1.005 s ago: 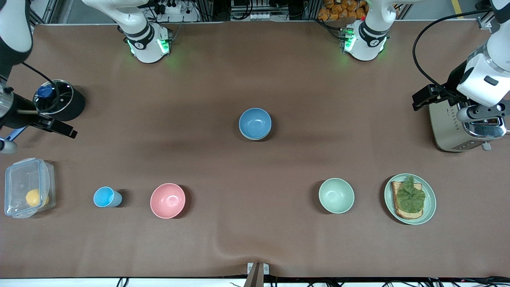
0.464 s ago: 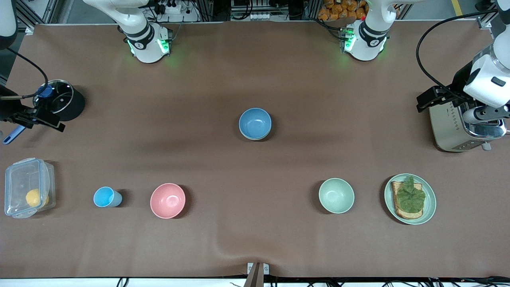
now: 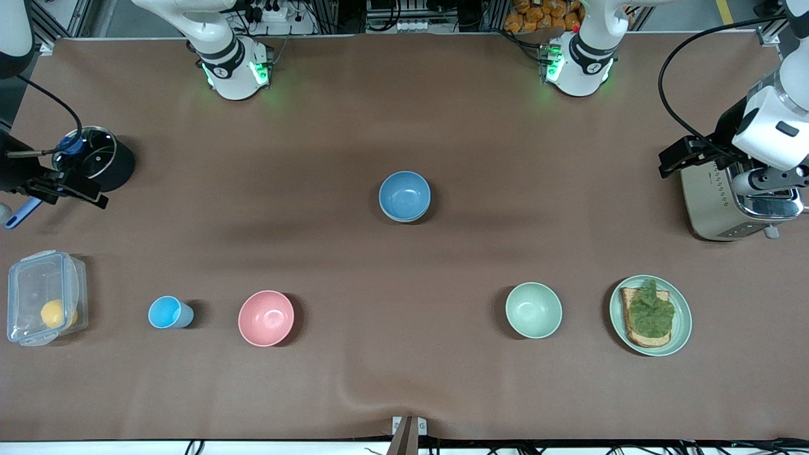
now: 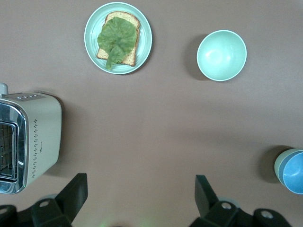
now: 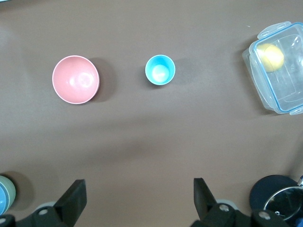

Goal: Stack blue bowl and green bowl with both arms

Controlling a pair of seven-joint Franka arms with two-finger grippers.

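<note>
Still, little has changed over the last second.
Blue bowl (image 3: 404, 194): at the middle of the table, in the same spot as before. A pale green rim shows around it, so it appears to sit nested in the green bowl (image 4: 277, 168).
Mint bowl (image 3: 533, 309): alone and upright, nearer the front camera, toward the left arm's end, beside the plate (image 3: 681, 328) of toast with a lettuce leaf. It has not moved.
Left gripper (image 4: 140, 195): fingers spread wide with nothing between them, up over the toaster (image 3: 714, 205) at the left arm's end. It has shifted only a trace since a second ago.
Right gripper (image 5: 137, 195): fingers likewise wide apart and empty, raised beside the black pot (image 3: 95, 165) at the right arm's end. A second ago its hand reached further over the table. It has since drawn back toward the table's end.
Pink bowl (image 3: 266, 318): unmoved, beside the light-blue cup (image 3: 165, 312).
Clear box (image 3: 44, 297): unmoved, a yellow fruit inside.
</note>
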